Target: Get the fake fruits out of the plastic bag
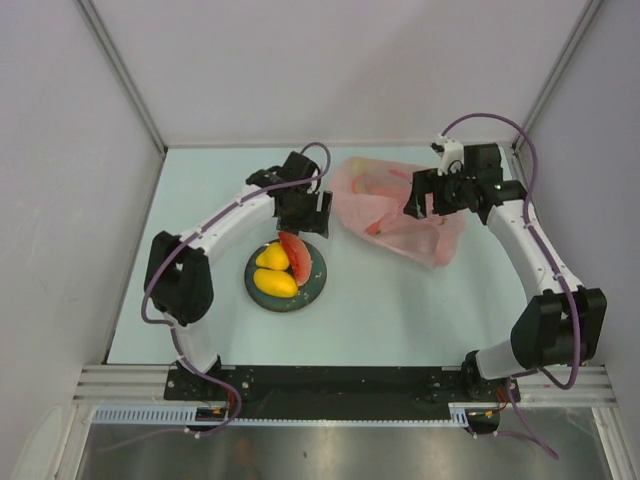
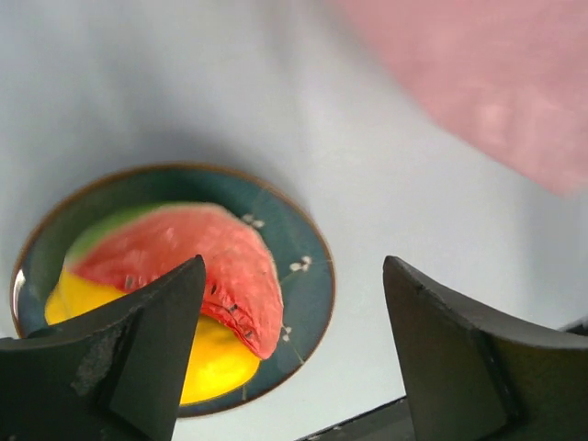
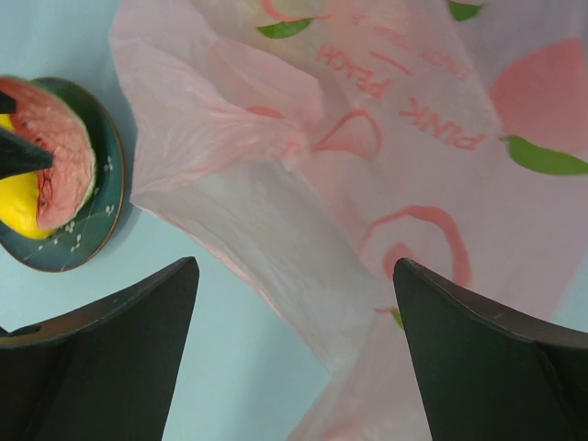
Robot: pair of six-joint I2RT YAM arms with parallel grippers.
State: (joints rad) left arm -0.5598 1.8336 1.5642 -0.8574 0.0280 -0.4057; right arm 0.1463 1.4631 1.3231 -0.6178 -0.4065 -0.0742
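Note:
The pink plastic bag [image 1: 400, 212] lies crumpled at the back right of the table, printed with peaches [image 3: 386, 138]. A watermelon slice [image 1: 295, 252] and two yellow mangoes [image 1: 274, 282] lie on the dark blue plate [image 1: 312, 282]. The slice [image 2: 197, 262] rests on a mango [image 2: 216, 358] in the left wrist view. My left gripper [image 1: 310, 222] is open and empty, just above the plate's far edge. My right gripper [image 1: 425, 195] is open and empty above the bag [image 3: 303, 266]. Other fruits are hidden.
White walls close in the table on the left, back and right. The plate also shows at the left edge of the right wrist view [image 3: 106, 216]. Bare light blue tabletop [image 1: 390, 310] lies in front of the bag and plate.

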